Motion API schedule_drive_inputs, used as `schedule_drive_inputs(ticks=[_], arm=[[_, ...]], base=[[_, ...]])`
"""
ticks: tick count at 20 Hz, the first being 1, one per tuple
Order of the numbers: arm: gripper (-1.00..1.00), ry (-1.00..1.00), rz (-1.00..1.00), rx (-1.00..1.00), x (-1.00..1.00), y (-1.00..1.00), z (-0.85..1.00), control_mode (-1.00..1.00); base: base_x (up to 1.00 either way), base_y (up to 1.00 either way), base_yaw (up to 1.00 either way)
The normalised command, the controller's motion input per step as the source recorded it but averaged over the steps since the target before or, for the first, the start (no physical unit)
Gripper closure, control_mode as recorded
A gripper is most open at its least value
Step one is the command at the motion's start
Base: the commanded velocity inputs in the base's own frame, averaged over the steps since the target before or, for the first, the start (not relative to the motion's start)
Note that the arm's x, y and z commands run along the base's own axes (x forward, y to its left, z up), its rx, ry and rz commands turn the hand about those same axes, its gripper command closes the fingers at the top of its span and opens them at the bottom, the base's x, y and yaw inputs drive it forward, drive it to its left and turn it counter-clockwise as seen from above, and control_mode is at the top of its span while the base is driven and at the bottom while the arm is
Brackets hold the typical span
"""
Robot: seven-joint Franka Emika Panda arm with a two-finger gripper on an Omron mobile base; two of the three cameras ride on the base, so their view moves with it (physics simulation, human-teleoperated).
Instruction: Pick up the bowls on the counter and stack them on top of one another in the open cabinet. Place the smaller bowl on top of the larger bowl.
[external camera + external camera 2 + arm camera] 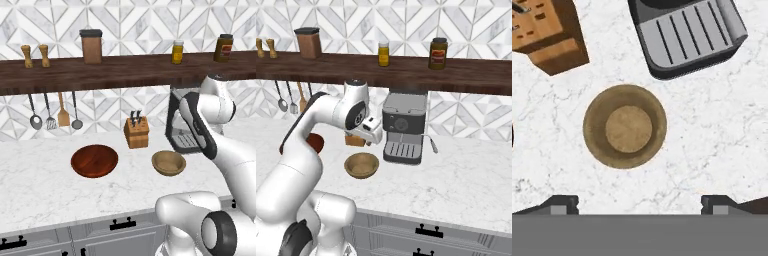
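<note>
The smaller light tan bowl point(168, 163) point(361, 165) point(624, 125) sits upright on the white marble counter point(40, 185), in front of the coffee machine. To its left lies the larger dark reddish-brown bowl point(94, 161), half hidden behind my arm in the right base view point(316, 143). My gripper point(639, 204) hangs above the counter, pointing down, just beside the tan bowl. It is open, fingertips point(560, 203) wide apart with nothing between them. The dark wooden shelf board point(115, 72) point(406, 72) runs along the tile wall above.
A knife block point(136, 132) point(549, 35) stands behind the bowls. A grey coffee machine point(403, 127) point(687, 35) stands right of it. On the shelf are a brown canister point(91, 46), jars point(438, 53) and shakers point(35, 56). Utensils point(55, 116) hang below it.
</note>
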Motion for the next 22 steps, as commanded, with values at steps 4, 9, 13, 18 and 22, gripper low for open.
schedule_drive_inputs(ticks=[4,9,13,18,22], arm=[[-1.00,0.06,-0.47,0.03,0.11,-0.29,-1.00,-1.00],[-1.00,0.13,-0.26,0.00,0.14,0.00,-0.85,-1.00],[-1.00,0.09,-0.07,0.00,0.15,-0.11,-0.71,-1.00],[-1.00,0.11,0.00,0.09,0.20,-0.03,-0.49,-1.00],[-1.00,0.10,0.00,0.09,0.41,0.19,-0.17,-1.00]], base=[[0.00,0.00,0.00],[0.00,0.00,0.00],[0.00,0.00,0.00],[0.00,0.00,0.00],[0.00,0.00,0.00]])
